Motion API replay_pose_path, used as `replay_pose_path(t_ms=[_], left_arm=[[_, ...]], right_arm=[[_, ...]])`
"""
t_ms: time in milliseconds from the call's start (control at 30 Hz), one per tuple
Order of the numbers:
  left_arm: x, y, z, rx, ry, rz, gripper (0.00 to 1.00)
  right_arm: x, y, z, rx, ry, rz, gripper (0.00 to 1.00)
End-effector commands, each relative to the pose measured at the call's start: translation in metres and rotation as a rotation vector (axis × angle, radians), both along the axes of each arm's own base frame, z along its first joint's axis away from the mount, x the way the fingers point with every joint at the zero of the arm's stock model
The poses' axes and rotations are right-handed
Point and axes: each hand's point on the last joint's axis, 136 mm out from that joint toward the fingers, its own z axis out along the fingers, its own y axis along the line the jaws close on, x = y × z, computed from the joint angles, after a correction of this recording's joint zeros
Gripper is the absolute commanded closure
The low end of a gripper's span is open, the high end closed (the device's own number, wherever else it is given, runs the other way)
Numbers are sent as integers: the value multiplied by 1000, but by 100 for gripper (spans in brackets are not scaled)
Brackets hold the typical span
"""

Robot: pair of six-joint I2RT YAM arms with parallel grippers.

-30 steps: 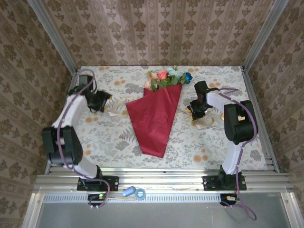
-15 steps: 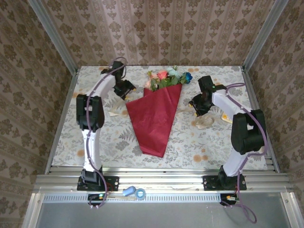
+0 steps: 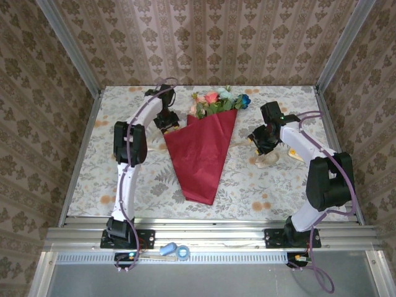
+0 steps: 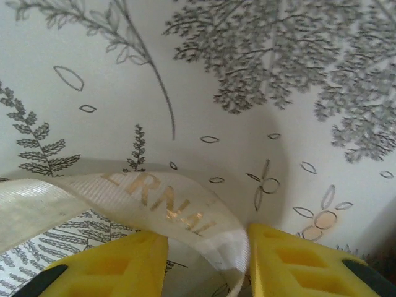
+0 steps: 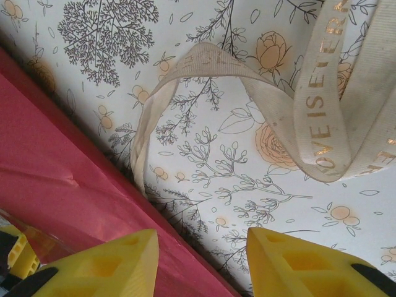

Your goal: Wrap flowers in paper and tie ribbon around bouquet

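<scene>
The bouquet (image 3: 203, 154) lies in the middle of the surface (image 3: 93, 179), crimson tip toward the near edge, flowers (image 3: 216, 99) toward the far edge. The right fingers (image 5: 309, 266) stand apart over its right edge, a ribbon (image 5: 317, 105) loop lying just beyond them. Farther back, left of the bouquet, the left fingers (image 4: 111, 269) stand apart with the ribbon passing between them.

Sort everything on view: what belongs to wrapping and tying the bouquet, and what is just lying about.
Belongs to the job:
red paper, wrapped into a cone
flowers
cream ribbon

Just lying about:
blue ring on the front rail
pale blue lump beside it
printed tablecloth, only a backdrop
</scene>
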Motion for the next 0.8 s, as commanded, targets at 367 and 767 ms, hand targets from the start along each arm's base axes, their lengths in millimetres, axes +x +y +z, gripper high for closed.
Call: replay_pose_path(t_ms=[367,767], left_arm=[[-25,83,21,36,-28,192,100],[-84,146,92,-283,-240,544,100]], right_arm=[[-6,18,7,-23,-30,97,63],[-7,45,2,9,-47,177,66]])
